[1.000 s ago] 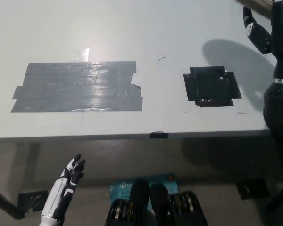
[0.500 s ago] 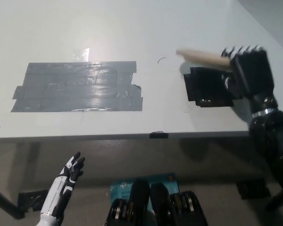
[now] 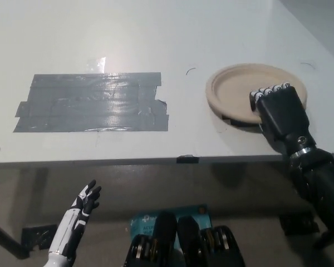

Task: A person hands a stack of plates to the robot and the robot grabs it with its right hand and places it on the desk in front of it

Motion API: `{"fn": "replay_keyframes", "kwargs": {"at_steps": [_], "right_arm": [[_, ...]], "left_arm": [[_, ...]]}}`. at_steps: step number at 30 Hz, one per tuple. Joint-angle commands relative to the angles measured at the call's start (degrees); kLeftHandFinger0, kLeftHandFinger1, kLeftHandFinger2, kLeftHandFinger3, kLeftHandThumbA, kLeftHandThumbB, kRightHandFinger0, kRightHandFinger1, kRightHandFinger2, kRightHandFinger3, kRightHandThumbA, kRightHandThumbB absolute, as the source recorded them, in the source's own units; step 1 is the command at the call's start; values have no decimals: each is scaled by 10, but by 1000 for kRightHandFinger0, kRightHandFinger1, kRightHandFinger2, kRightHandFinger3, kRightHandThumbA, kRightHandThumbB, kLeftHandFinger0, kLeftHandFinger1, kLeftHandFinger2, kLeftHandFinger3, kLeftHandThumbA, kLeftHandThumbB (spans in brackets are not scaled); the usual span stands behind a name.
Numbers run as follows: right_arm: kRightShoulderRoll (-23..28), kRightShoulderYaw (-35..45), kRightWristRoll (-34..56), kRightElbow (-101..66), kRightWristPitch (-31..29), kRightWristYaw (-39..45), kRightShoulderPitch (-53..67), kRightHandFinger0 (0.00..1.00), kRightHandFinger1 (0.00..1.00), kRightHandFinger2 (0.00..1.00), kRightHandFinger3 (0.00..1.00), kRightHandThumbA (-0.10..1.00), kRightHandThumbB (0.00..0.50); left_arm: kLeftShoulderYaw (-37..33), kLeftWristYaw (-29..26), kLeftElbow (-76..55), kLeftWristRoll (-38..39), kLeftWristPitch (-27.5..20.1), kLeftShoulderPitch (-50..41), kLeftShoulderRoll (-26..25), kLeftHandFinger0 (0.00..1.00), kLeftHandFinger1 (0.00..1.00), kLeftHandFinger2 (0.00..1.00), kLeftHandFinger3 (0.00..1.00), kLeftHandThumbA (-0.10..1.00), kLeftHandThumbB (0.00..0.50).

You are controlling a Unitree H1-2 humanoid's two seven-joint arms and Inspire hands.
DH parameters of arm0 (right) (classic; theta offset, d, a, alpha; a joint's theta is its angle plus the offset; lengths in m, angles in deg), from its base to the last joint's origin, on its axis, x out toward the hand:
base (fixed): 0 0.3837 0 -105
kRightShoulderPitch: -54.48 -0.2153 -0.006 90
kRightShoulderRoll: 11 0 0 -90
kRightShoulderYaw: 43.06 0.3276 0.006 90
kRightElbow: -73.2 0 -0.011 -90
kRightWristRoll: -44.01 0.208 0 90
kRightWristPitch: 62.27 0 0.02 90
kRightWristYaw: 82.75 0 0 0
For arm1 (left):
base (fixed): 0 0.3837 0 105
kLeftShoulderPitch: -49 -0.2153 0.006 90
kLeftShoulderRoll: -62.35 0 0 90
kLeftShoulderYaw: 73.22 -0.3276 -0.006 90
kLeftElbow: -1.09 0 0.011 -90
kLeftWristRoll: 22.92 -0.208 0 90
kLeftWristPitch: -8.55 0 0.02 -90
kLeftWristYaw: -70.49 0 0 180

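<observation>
The plates (image 3: 239,92) lie flat on the worktop (image 3: 156,33) near its front right corner, over a black tape patch (image 3: 229,119) of which only a sliver shows at their near rim. That patch looks like the marked drop spot, which would explain why the stack sits just there. The right hand (image 3: 279,112) lies palm-down on the near right part of the stack, its fingers (image 3: 271,92) pressed side by side and reaching over the rim into the shallow well; whether the thumb pinches the rim from below cannot be told, so the hold may or may not be released.

The plates are round, pale tan and matte, like pressed fibre or paper, with a raised lip. The worktop is smooth and light grey. A broad grey tape patch (image 3: 92,103), glossy and layered in strips, lies well to the left.

The left hand (image 3: 84,204) hangs below the front edge at the left, fingers slightly spread, holding nothing.
</observation>
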Motion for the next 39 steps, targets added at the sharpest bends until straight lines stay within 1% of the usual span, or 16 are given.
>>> {"fn": "replay_keyframes", "kwargs": {"at_steps": [1, 2, 3, 11, 14, 20, 22, 25, 27, 29, 30, 31, 34, 37, 38, 39], "right_arm": [[42, 25, 123, -175, 69, 352, -4, 1000, 1000, 1000, 1000, 822, 368], [55, 23, 152, -221, 80, 413, -5, 1000, 1000, 1000, 1000, 816, 450], [71, 20, 177, -280, 104, 476, -7, 1000, 1000, 1000, 1000, 802, 498], [146, 25, 419, -555, 226, 665, -40, 1000, 1000, 1000, 1000, 770, 500], [171, 30, 503, -616, 257, 700, -58, 1000, 1000, 1000, 1000, 814, 500], [210, 43, 639, -685, 291, 737, -86, 1000, 1000, 1000, 1000, 769, 500], [222, 42, 713, -683, 291, 736, -90, 1000, 1000, 1000, 1000, 671, 500], [234, 46, 765, -690, 291, 737, -92, 1000, 1000, 1000, 1000, 682, 500], [239, 89, 837, -725, 291, 729, -85, 1000, 1000, 1000, 1000, 793, 500], [239, 119, 871, -744, 291, 716, -84, 1000, 1000, 1000, 1000, 801, 500], [243, 130, 876, -756, 286, 700, -82, 1000, 1000, 1000, 1000, 924, 500], [252, 153, 859, -785, 272, 653, -72, 1000, 1000, 1000, 1000, 1000, 500], [253, 208, 795, -847, 255, 544, -51, 1000, 1000, 1000, 1000, 1000, 446], [237, 277, 755, -891, 249, 451, -22, 1000, 1000, 1000, 1000, 1000, 468], [230, 291, 744, -902, 252, 432, -14, 1000, 1000, 1000, 1000, 1000, 494], [220, 308, 729, -915, 252, 410, -3, 1000, 1000, 1000, 1000, 1000, 484]], "left_arm": [[4, 5, -11, 2, -7, 6, -7, 977, 1000, 1000, 1000, 945, 223], [4, 4, -10, 2, -7, 6, -7, 968, 1000, 1000, 1000, 939, 225], [3, 3, -9, 1, -10, 6, -5, 965, 1000, 1000, 1000, 935, 224], [4, -2, -5, -1, -22, 10, -1, 915, 965, 985, 1000, 870, 204], [5, -2, -9, -1, -14, 12, -1, 904, 952, 975, 1000, 845, 204], [5, -3, -8, -4, -19, 17, -3, 892, 942, 968, 1000, 829, 198], [4, -4, -8, -6, -18, 19, -3, 893, 942, 970, 1000, 831, 200], [4, -4, -6, -6, -21, 23, -4, 891, 940, 972, 1000, 832, 200], [5, -4, -5, -4, -15, 32, -3, 888, 934, 969, 1000, 823, 197], [6, -3, -3, -3, -12, 43, -4, 889, 935, 970, 1000, 824, 196], [7, -3, -3, -2, -10, 48, -4, 889, 936, 970, 1000, 824, 196], [8, -2, -3, 0, -3, 55, -5, 897, 943, 973, 1000, 828, 197], [8, -1, -1, 0, -5, 65, -6, 898, 943, 972, 1000, 844, 191], [8, 2, 2, 4, -12, 73, -8, 910, 966, 1000, 1000, 886, 169], [7, 4, 3, 5, -14, 75, -8, 923, 984, 1000, 1000, 904, 177], [7, 6, 6, 5, -17, 78, -10, 936, 1000, 1000, 1000, 937, 188]]}}
